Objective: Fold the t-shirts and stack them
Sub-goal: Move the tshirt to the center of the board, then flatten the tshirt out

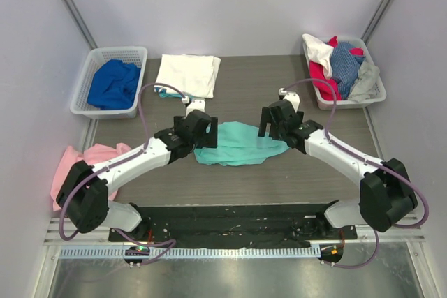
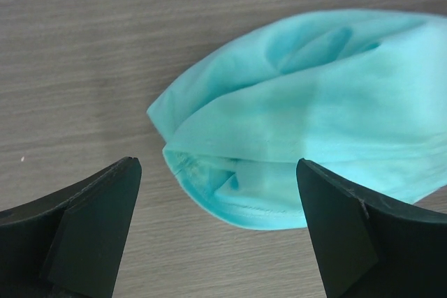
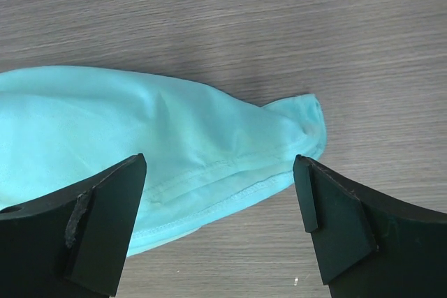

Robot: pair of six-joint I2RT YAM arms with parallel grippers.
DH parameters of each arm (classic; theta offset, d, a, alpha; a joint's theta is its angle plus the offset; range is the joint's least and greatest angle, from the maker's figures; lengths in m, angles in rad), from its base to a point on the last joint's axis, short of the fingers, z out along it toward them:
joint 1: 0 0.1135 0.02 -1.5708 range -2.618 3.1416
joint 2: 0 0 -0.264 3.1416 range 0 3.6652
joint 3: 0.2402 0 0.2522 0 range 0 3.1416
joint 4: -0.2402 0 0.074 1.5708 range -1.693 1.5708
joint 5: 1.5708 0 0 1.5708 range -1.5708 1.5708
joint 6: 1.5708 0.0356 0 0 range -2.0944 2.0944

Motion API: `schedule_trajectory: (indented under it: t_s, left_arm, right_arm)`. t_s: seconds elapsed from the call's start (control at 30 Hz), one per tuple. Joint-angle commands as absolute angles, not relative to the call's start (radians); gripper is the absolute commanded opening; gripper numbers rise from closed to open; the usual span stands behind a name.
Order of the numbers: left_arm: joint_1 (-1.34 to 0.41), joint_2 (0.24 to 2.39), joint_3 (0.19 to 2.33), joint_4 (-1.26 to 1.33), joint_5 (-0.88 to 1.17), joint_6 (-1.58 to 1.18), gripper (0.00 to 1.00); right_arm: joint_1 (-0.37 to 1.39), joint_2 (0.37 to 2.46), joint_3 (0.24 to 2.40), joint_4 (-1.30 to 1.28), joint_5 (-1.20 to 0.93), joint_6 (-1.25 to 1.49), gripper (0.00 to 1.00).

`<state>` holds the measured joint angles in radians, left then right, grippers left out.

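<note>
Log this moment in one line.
mint tee: bunched, unheld | left gripper: open at one end | right gripper: open at other end | white tee: folded

- L arm: runs from lower left to frame centre; left gripper jaws wide apart.
- R arm: lower right to centre; right gripper jaws wide apart.

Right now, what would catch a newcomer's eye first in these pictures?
A bunched mint-green t-shirt lies in the middle of the table, with the left gripper and right gripper open at its two ends. Behind it to the left lies a folded white t-shirt, and the far-right basket is heaped with mixed clothes.
</note>
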<state>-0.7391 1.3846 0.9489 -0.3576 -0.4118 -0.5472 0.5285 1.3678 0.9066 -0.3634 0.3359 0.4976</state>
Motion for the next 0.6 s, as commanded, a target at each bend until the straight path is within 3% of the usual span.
schedule_trajectory:
  t_s: [0.0,0.27,0.57]
  left_arm:
    - [-0.723,1.361,0.87,-0.305,-0.457,-0.61,1.0]
    - [-0.683,1.302,0.739,-0.256,-0.448,-0.667,1.0]
    - [-0.672,1.316,0.745,-0.226,-0.462,-0.652,1.0]
  right_arm:
    - [0.522,1.338,0.9,-0.4,0.477,0.59,0.96]
    - [0.446,1.342,0.862,-0.446,0.515,0.706,0.95]
    - [0.396,1.433,0.877,-0.374,0.419,0.69,0.91]
